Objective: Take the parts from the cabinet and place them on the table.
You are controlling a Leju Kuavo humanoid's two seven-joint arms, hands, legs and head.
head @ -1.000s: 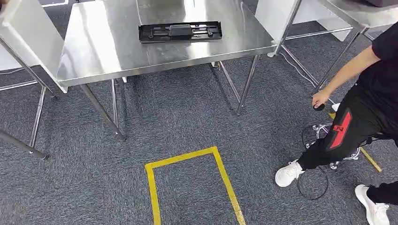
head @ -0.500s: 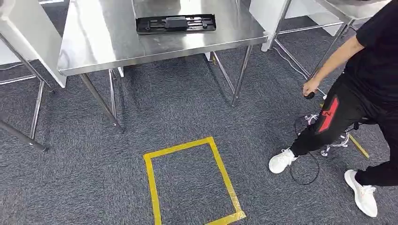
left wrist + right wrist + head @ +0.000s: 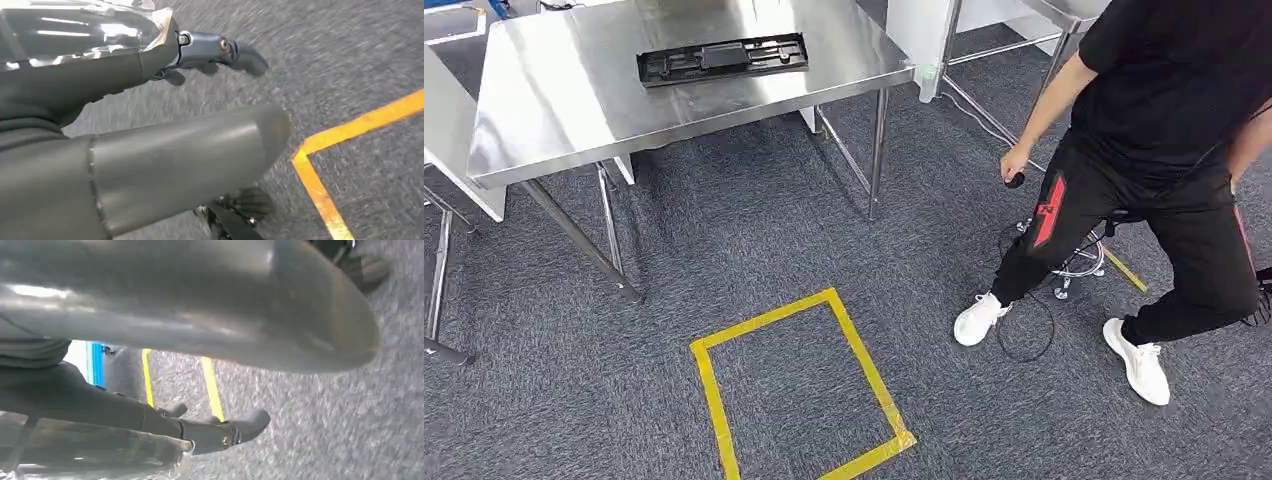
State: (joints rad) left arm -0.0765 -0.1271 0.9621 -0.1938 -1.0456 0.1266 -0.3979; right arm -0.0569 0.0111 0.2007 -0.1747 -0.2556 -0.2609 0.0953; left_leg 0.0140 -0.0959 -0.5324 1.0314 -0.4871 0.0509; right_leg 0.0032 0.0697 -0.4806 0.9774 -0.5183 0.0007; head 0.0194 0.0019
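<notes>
Both hands are hanging down over the grey carpet [image 3: 754,240] with nothing in them. In the left wrist view the left hand [image 3: 190,125] has its thick grey thumb [image 3: 200,150] sticking straight out and the darker fingers [image 3: 220,50] stretched well apart from it, so the hand is spread wide and touching nothing. Same deal on the other side: the right hand [image 3: 225,340] shows its big thumb [image 3: 250,310] across the frame and the darker fingers [image 3: 235,427] extended away from it, with only carpet between them. Both wrist views are a bit motion-blurred, but there's clearly no part in either hand.

The one part on show is a long flat black plastic piece [image 3: 722,59] lying on the steel table [image 3: 574,110], near the far side of the top and roughly parallel to the table's long edge. It sits on its own, well away from both hands.

On the floor in front of the table there's a rectangle marked in yellow tape [image 3: 864,360]; bits of the same yellow line turn up in both wrist views. Off to the right, a person [image 3: 1164,130] in black clothes and white sneakers sits on a stool [image 3: 1079,262], holding a small dark object [image 3: 1016,180] in one hand, with a thin black cable [image 3: 1024,330] looping on the carpet near their feet. The edge of another steel table [image 3: 454,150] shows at the top right.
</notes>
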